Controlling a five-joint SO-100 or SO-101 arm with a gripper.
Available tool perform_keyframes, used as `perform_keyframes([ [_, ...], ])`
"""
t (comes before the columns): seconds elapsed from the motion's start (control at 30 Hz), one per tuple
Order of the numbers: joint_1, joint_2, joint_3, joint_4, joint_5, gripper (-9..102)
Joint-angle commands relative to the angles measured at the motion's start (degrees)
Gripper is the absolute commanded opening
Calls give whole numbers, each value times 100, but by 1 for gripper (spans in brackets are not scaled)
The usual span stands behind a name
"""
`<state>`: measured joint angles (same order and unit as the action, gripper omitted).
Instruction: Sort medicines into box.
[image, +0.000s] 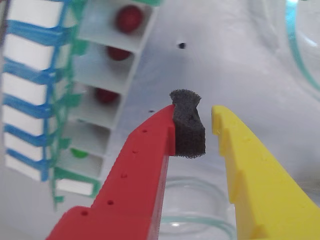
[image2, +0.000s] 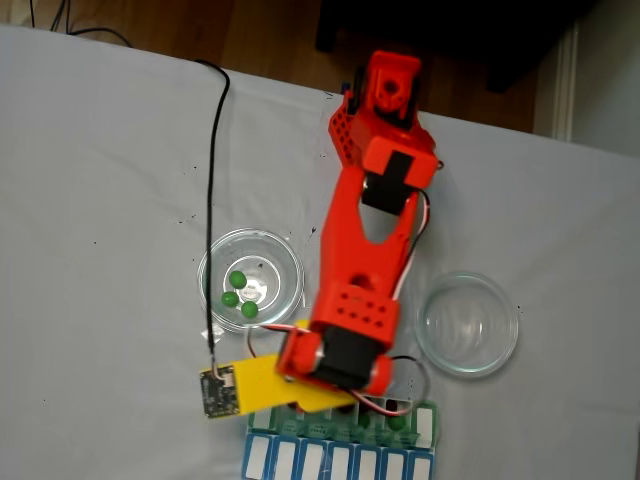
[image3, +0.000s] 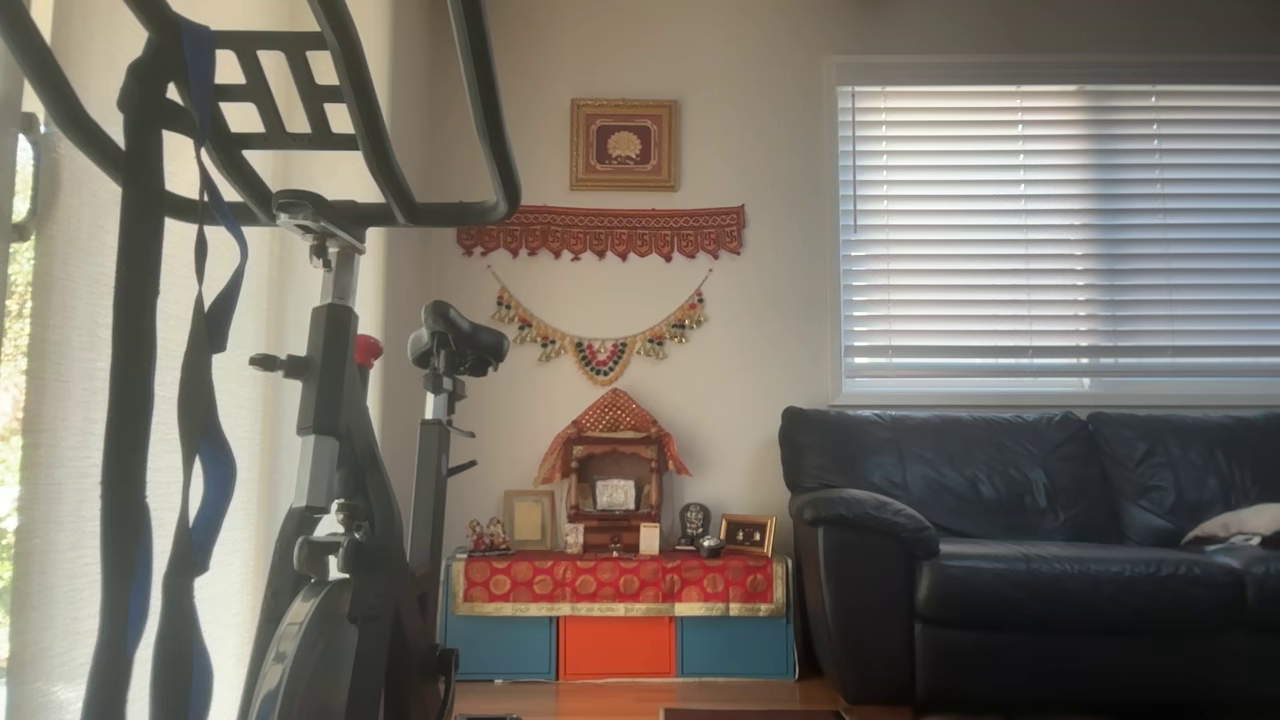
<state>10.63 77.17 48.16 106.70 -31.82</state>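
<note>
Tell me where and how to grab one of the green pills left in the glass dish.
Take the green pill farthest from the other two, coming straight down from above with the jaws straddling its widest part. The glass dish has a raised rim that blocks a sideways approach, and the pill is round, so it will likely roll unless pinched across the middle. The gripper is open with nothing in it.

A black sofa (image3: 1040, 540) sits beside an exercise bike (image3: 350, 480).

A pale wall (image3: 760, 330) fills the frame's centre, with a white-slatted window blind (image3: 1058, 235) glowing upper right. Below it sits a black leather sofa (image3: 1030, 550). A dark exercise bike (image3: 350, 470) stands at left on the brown wooden floor (image3: 620, 698).
</note>
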Motion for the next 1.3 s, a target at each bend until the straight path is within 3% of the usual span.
perform_keyframes([
  [0.0,475,1204,1002,-369,-589,1],
  [0.17,1178,2109,2769,-1582,-1274,1],
  [0.33,1802,2153,3252,-1714,-2250,1],
  [0.53,2127,2276,3498,-1652,-2575,1],
  [0.73,1960,3050,4729,-2672,-2074,1],
  [1.27,1564,3305,5440,-3735,-343,5],
])
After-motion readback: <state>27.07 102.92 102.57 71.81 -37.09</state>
